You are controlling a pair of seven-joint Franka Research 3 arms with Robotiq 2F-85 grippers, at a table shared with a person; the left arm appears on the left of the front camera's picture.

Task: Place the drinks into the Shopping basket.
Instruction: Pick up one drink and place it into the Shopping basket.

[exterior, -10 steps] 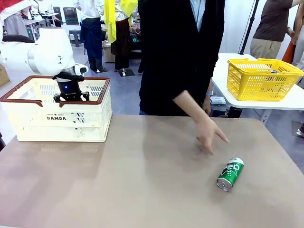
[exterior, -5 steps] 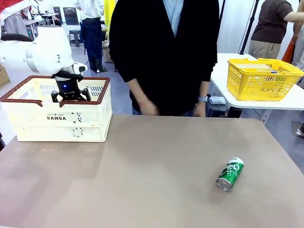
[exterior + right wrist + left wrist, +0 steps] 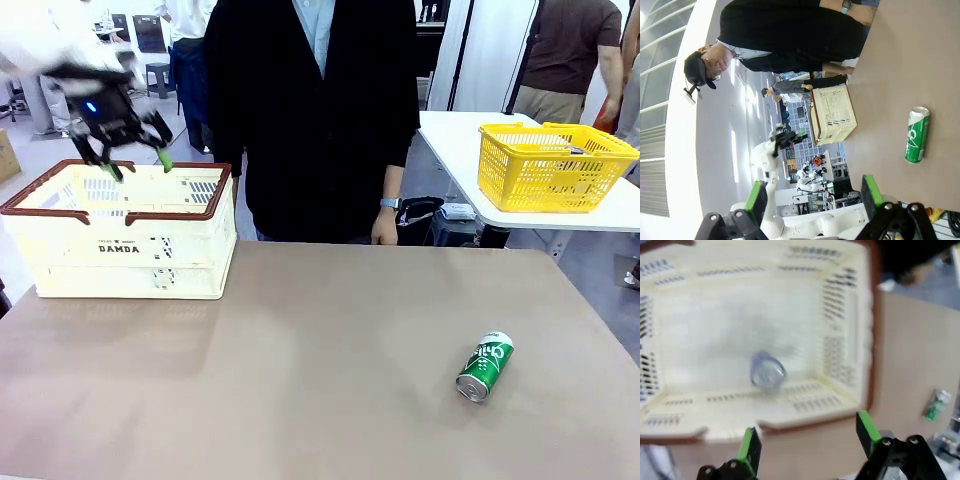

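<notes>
A green can [image 3: 485, 366] with white lettering lies on its side on the table's right half; it also appears in the right wrist view [image 3: 917, 134] and small in the left wrist view [image 3: 935, 404]. The cream Shopping basket [image 3: 122, 250] with a brown rim stands at the table's back left. Inside it, on the floor, a bluish silver can [image 3: 767, 372] lies blurred. My left gripper [image 3: 138, 166] hangs open and empty above the basket [image 3: 860, 340]. My right gripper [image 3: 811, 194] is open with nothing between its green pads, well away from the green can.
A person in a dark cardigan [image 3: 310, 110] stands at the table's far edge, hands down at their sides. A bright yellow mesh basket [image 3: 552, 165] sits on a white side table at the right. The brown tabletop [image 3: 300, 370] lies bare between basket and can.
My left gripper has opened and risen out of the basket, leaving the bluish can inside. The person has drawn the pointing hand back from the green can and stepped left.
</notes>
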